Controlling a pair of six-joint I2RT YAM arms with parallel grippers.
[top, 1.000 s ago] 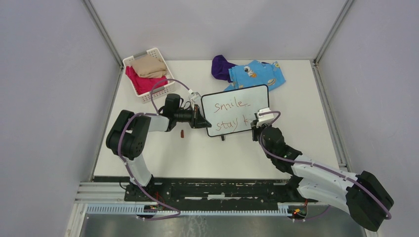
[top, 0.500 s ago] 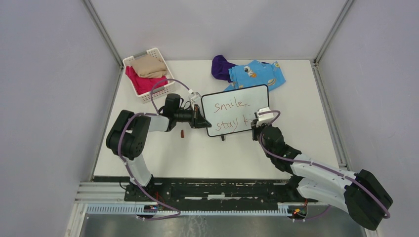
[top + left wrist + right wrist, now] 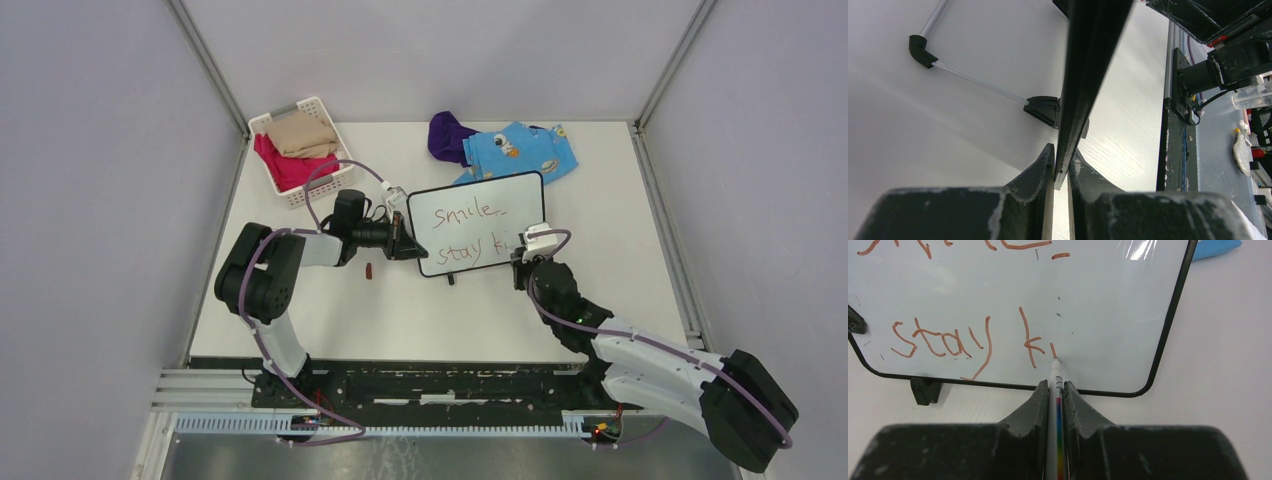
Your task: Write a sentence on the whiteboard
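Note:
The whiteboard (image 3: 478,222), black-framed with small feet, stands tilted at the table's middle. Its sentence (image 3: 470,212) reads "smile" over "stay k" plus a short stroke (image 3: 1052,350), in reddish-brown marker. My left gripper (image 3: 408,243) is shut on the whiteboard's left edge (image 3: 1083,75), seen edge-on in the left wrist view. My right gripper (image 3: 1055,386) is shut on a white marker (image 3: 1055,377) with a rainbow stripe. Its tip touches the board just right of the "k". In the top view the right gripper (image 3: 522,250) sits at the board's lower right.
A white slatted basket (image 3: 262,127) with folded beige and pink cloth stands at the back left. Purple cloth (image 3: 448,135) and a blue patterned garment (image 3: 520,150) lie behind the board. A small dark red cap (image 3: 370,270) lies on the table below my left wrist.
The right gripper has shifted slightly right with the marker, and a short new stroke now follows the "k". The left gripper and the board have not moved.

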